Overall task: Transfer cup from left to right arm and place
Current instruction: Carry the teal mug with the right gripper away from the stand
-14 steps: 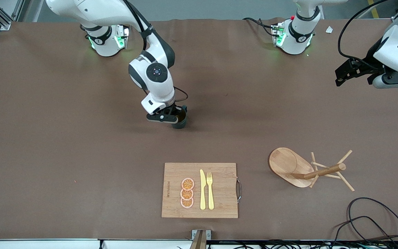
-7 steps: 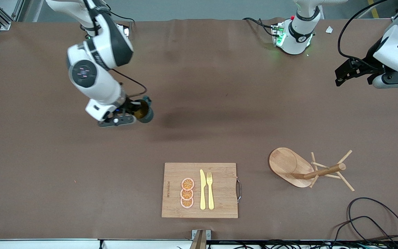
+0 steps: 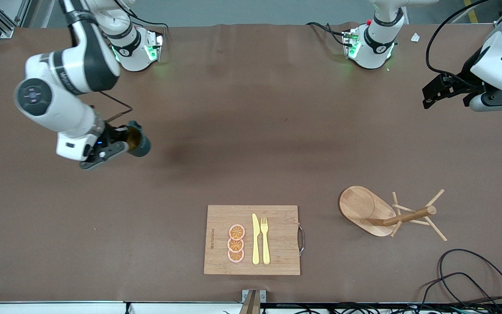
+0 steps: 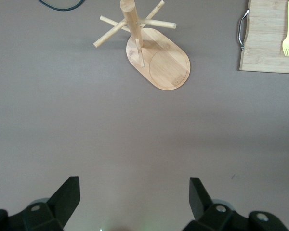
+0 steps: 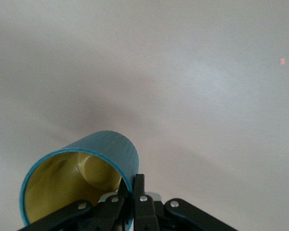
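The cup [image 3: 139, 140], dark teal with a mustard-yellow inside, is held tilted in the air by my right gripper [image 3: 124, 138] over the table toward the right arm's end. In the right wrist view the cup [image 5: 111, 154] has its rim pinched between the shut fingers [image 5: 140, 190], one inside and one outside the wall. A handle shows in the front view. My left gripper [image 3: 434, 93] is open and empty, up over the left arm's end of the table; its two fingertips [image 4: 67, 192] stand wide apart over bare table.
A wooden cutting board [image 3: 277, 244] with a yellow knife, a fork and orange slices lies near the front edge. A wooden mug tree [image 3: 386, 213] on an oval base lies toward the left arm's end. Black cables [image 3: 464, 270] coil at the front corner.
My right arm has swung with the cup from over the middle of the table toward the right arm's end. The left arm has not moved.
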`<state>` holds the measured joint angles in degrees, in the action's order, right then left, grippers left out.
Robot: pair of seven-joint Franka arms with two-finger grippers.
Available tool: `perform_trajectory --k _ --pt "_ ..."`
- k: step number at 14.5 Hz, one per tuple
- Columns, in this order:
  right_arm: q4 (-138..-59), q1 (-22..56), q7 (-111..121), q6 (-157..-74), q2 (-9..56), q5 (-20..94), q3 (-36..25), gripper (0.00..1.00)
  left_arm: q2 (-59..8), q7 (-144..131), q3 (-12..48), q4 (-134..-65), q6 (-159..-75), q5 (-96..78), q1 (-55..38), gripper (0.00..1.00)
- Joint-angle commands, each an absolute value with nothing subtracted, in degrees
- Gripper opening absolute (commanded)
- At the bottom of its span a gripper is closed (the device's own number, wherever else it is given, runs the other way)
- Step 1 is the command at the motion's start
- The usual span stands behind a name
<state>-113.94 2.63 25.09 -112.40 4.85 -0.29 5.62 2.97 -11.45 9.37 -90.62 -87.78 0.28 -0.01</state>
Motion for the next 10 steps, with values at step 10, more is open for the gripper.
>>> perform_trajectory --k 10 --pt "-118.65 -10.02 64.15 -125.76 6.24 -14.5 6.94 0.0 2.72 -11.87 9.49 -89.91 -88.15 0.44 -0.18 1.0"
